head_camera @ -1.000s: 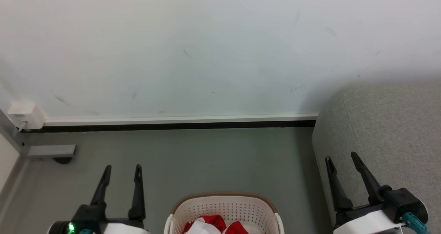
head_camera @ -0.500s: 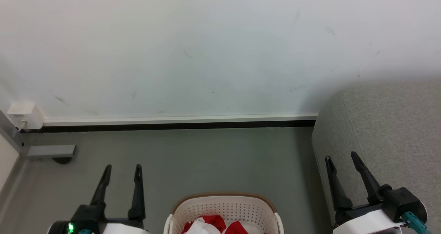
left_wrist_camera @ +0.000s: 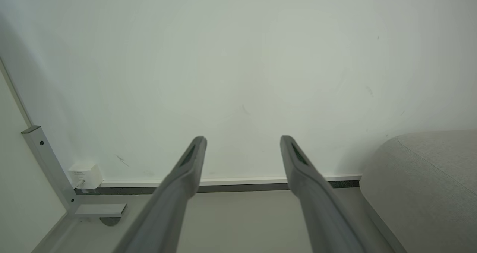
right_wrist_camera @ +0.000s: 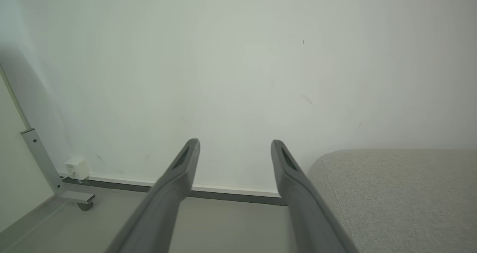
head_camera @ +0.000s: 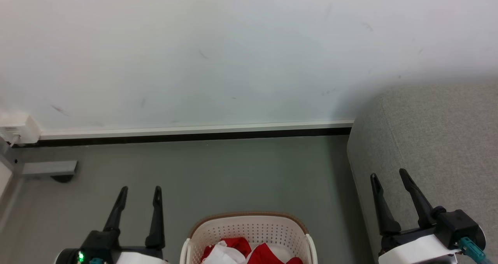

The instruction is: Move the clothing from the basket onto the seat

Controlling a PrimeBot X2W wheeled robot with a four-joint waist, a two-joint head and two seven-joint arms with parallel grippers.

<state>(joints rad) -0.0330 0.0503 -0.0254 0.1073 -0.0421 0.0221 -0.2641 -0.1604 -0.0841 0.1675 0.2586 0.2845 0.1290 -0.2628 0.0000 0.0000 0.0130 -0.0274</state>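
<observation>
Where cut by the bottom edge of the head view, on the grey floor [head_camera: 233, 170]: a cream basket [head_camera: 249, 229] with a brown rim, red and white clothing [head_camera: 268, 253] crumpled inside it, none of it on the seat [head_camera: 435, 132]. To the basket's left, the left gripper [head_camera: 140, 189], fingers apart, nothing between them, bare floor behind. To its right, the right gripper [head_camera: 388, 173], fingers likewise spread and empty, drawn against the seat's rounded near side; touching the fabric or clear of it, cannot tell. Seat backed against the pale wall [head_camera: 233, 54], near the basket but apart from it.

From the left wrist, along the left gripper [left_wrist_camera: 243, 138] with its two grey fingers held wide: more of the wall, a skirting board [left_wrist_camera: 238, 180], a white box [left_wrist_camera: 85, 174] low on the wall beside a grey metal post [left_wrist_camera: 44, 163], a dark wheel [left_wrist_camera: 110, 221] under the post's foot, and the seat's rounded end at the right edge.

From the right wrist, along the right gripper [right_wrist_camera: 234, 141], fingers equally wide: the same post, box and wheel at the left, plus a broad stretch of the seat's woven top.

Basket and clothing supplied by the head view; post's height and seat top by the wrists.
</observation>
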